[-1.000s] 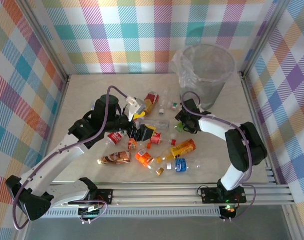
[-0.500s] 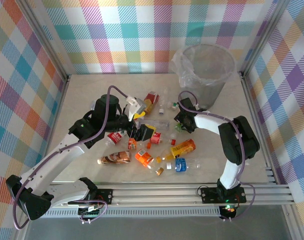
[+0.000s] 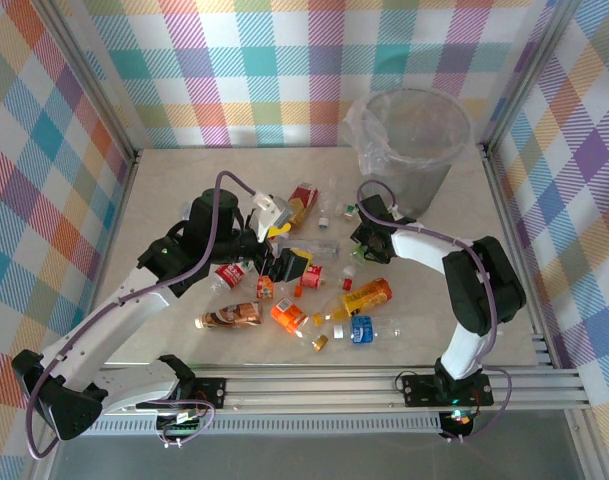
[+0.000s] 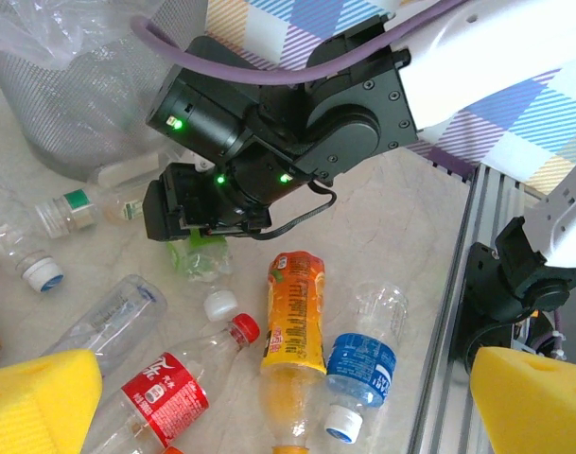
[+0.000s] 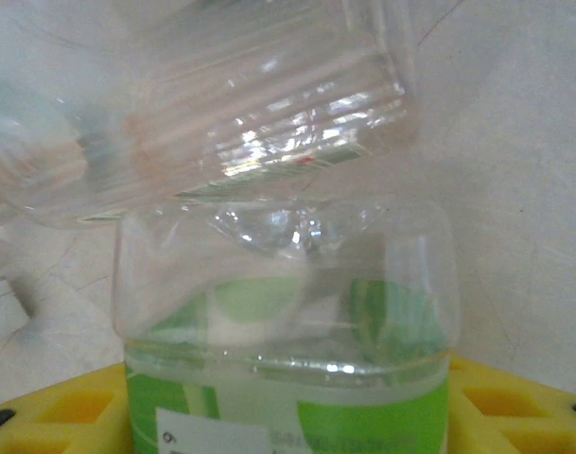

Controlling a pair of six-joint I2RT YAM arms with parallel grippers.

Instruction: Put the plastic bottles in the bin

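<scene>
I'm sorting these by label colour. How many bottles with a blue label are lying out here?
1. The blue-labelled bottle lies on its side at the near edge of the pile, right beside the orange bottle. More may be hidden beneath other bottles.

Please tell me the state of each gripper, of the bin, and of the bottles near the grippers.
Left gripper: open, empty.
Right gripper: shut on green-label bottle.
Bin: upright, bag-lined.
Orange bottle: lying flat.
Blue-label bottle: lying, capped.
Red-label bottle: lying, capped.
</scene>
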